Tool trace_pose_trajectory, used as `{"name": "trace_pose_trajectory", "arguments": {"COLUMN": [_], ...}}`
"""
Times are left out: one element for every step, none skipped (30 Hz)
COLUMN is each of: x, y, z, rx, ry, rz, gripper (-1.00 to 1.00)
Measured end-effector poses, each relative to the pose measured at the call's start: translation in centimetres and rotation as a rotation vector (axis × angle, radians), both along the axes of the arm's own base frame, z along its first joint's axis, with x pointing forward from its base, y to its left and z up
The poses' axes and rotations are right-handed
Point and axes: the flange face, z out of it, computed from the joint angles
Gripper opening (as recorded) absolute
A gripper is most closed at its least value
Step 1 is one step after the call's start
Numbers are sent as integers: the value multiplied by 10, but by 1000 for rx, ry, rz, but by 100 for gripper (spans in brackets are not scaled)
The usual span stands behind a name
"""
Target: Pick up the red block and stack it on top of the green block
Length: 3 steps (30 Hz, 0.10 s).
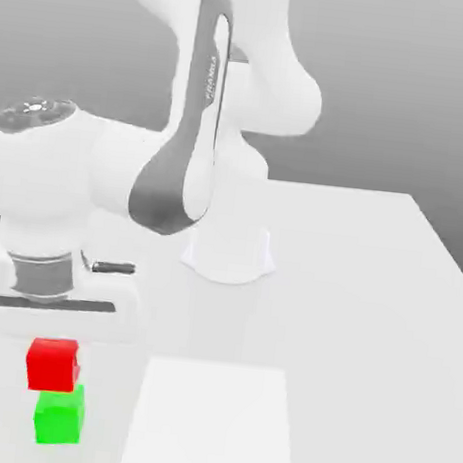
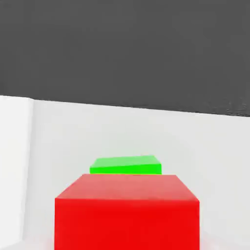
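A: Two blocks are close to the table's (image 1: pixel 370 290) near edge, by the corner on the exterior view's left. The green block (image 1: pixel 59 415) is nearest. The red block (image 1: pixel 53 363) looks like it hangs in the air above it, but a bit to one side.

B: Is the hand holding the red one?

A: Yes. The arm's hand (image 1: pixel 44 281) hangs right above it.

B: What could go wrong?

A: I think the red block (image 2: pixel 127 212) could end up only half covering the green block (image 2: pixel 126 165). A small bump could then tip it off.

B: And farther back?

A: The robot's base (image 1: pixel 229 250), near the table's middle.
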Motion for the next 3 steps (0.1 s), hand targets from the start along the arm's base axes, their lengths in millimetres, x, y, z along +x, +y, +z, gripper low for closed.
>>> {"name": "trace_pose_trajectory", "arguments": {"x": [0, 0, 0], "y": [0, 0, 0], "z": [0, 0, 0], "rx": [0, 0, 0], "ry": [0, 0, 0], "rz": [0, 0, 0], "gripper": [100, 100, 100]}}
